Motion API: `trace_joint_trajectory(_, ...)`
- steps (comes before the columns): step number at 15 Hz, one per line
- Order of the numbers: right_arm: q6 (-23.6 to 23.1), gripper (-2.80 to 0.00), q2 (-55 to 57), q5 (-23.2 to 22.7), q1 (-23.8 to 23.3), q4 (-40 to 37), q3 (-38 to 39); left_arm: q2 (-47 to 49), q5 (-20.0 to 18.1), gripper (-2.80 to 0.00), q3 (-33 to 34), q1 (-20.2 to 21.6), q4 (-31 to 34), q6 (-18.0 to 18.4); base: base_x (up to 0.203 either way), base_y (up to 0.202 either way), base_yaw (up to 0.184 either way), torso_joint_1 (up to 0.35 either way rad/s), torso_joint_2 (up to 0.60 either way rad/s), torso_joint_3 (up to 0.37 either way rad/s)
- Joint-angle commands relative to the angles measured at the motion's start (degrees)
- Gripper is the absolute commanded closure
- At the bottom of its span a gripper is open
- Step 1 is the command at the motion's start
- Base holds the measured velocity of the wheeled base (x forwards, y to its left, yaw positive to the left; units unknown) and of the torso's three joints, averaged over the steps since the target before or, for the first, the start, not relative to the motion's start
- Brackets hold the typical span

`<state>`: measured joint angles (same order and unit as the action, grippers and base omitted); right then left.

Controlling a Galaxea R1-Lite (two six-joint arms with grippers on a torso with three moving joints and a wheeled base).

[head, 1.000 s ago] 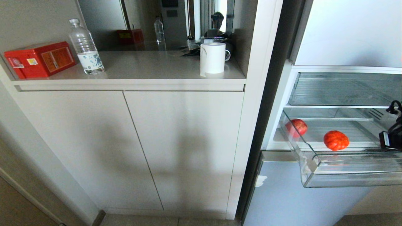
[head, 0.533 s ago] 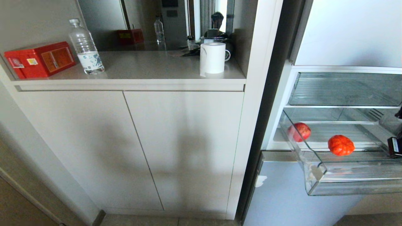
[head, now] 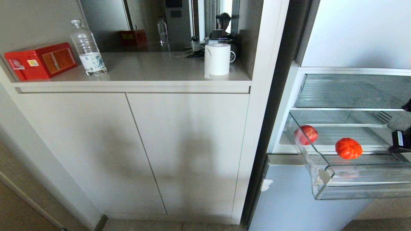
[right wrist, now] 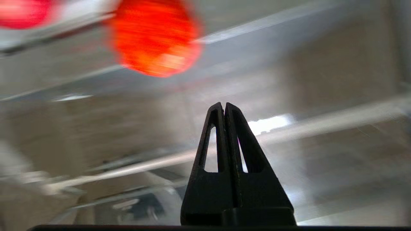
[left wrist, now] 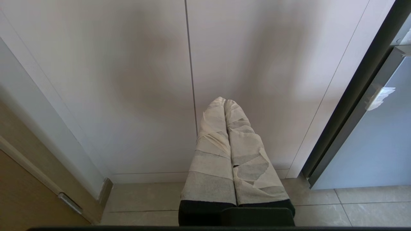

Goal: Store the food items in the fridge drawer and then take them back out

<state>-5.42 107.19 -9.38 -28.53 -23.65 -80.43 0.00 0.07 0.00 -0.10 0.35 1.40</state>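
drawer position: the wide clear plastic fridge drawer [head: 362, 189] has been drawn further out since earlier. contents: glossy red apple [head: 308, 134] by its left wall, ribbed orange-red fruit [head: 348, 148] mid-floor. right gripper [right wrist: 224, 107] clenched, empty, at the right edge. left gripper [left wrist: 224, 102] clenched, parked. storing done; removal outstanding.

Drawer [head: 353, 189] pulled out and open on top, upper bin [head: 350, 91] overhanging its rear, apple [head: 307, 134] and ribbed fruit [head: 348, 148] well apart, bare floor between them
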Motion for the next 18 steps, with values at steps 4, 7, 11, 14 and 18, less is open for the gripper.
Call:
trace_joint_trajectory(4, 0.7, 0.0, 5.6, -1.7, 3.6, 0.1, -6.3, 0.1, 0.0, 0.0, 0.0, 0.0, 0.0, 0.0, 0.0, 0.0, 0.0, 0.0, 0.0, 0.0)
trace_joint_trajectory(7, 0.6, -2.8, 8.5, -2.1, 3.7, 0.1, -10.1, 0.1, 0.0, 0.0, 0.0, 0.0, 0.0, 0.0, 0.0, 0.0, 0.0, 0.0, 0.0, 0.0)
trace_joint_trajectory(11, 0.3, -2.8, 11.3, -3.3, 4.6, 0.1, -13.5, 0.1, 0.0, 0.0, 0.0, 0.0, 0.0, 0.0, 0.0, 0.0, 0.0, 0.0, 0.0, 0.0)
trace_joint_trajectory(14, 0.5, -2.8, 13.7, -3.3, 6.0, 0.1, -14.7, 0.1, 0.0, 0.0, 0.0, 0.0, 0.0, 0.0, 0.0, 0.0, 0.0, 0.0, 0.0, 0.0)
trace_joint_trajectory(18, 0.8, -2.8, 15.7, -3.2, 6.9, 0.1, -15.4, 0.1, 0.0, 0.0, 0.0, 0.0, 0.0, 0.0, 0.0, 0.0, 0.0, 0.0, 0.0, 0.0)
